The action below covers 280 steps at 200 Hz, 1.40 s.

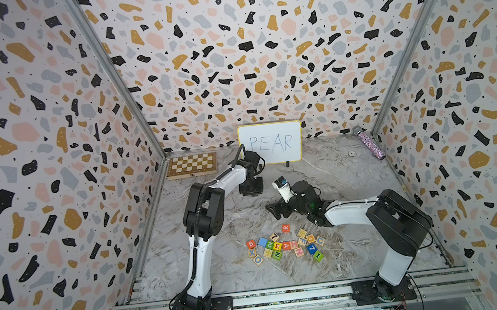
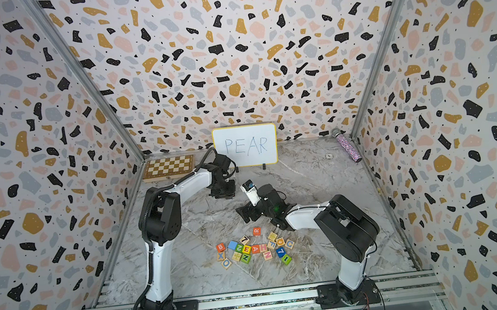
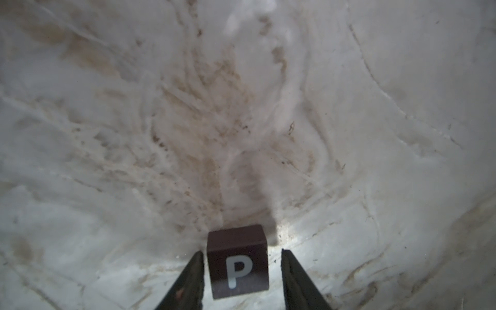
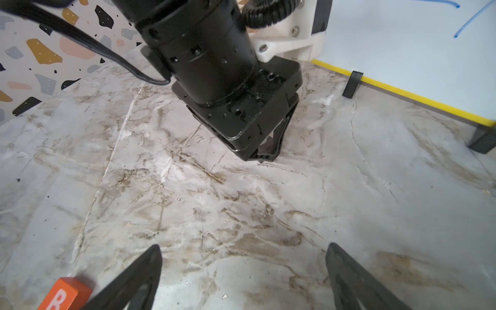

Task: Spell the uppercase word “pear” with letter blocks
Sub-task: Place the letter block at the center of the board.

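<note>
**Far across the desk, before the whiteboard, P sits alone**

Across the marbled desk (image 1: 354,182), the far half is bare, probably so the word can be laid out under the whiteboard (image 1: 271,143) that shows PEAR as a model. A chessboard (image 1: 191,165) in the far left corner and a glittery bottle (image 1: 371,144) at far right lie well clear of that strip.

The left end effector (image 3: 242,253) points down near the whiteboard's left end, a sensible start for a word running rightward. Its jaws stand parted, neither pressing the P block (image 3: 237,264), which rests on the desk between them, letter facing the wrist camera. This looks like a set-down. In both top views the block is hidden beneath the tool.

The right end effector (image 4: 244,247) hovers wide open and empty just right of there, and may crowd the next slots.

Near centre lies a heap of cubes (image 1: 298,252). The R block (image 1: 285,228) sits free at its far edge. The E block (image 1: 277,246) and A block (image 1: 286,245) are hemmed by neighbours, with the B block (image 1: 250,244) at left.
</note>
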Each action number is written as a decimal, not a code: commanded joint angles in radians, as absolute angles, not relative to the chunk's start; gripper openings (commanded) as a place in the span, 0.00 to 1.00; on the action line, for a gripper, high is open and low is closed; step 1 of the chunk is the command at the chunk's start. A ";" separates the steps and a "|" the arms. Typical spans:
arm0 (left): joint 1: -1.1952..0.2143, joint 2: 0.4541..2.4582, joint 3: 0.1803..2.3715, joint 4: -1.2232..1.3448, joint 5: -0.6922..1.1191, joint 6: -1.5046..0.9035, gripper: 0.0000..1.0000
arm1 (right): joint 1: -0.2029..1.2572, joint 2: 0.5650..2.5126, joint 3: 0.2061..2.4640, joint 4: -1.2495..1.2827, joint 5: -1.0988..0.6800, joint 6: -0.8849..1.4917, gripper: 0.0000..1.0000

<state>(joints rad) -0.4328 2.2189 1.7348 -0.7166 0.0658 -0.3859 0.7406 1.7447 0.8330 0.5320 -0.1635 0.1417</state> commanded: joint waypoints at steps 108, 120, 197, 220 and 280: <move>-0.429 2.167 1.694 -0.695 0.095 -0.403 0.45 | 0.753 1.677 0.819 0.532 -0.149 0.130 0.96; -0.429 2.165 1.692 -0.694 0.096 -0.403 0.45 | 0.755 1.677 0.818 0.532 -0.147 0.128 0.96; -0.431 2.168 1.689 -0.695 0.087 -0.402 0.42 | 0.762 1.674 0.821 0.530 -0.160 0.122 0.96; -0.430 2.174 1.693 -0.696 0.082 -0.393 0.43 | 0.764 1.672 0.821 0.529 -0.164 0.119 0.96; -0.430 2.187 1.698 -0.705 0.063 -0.380 0.40 | 0.765 1.672 0.821 0.525 -0.163 0.116 0.96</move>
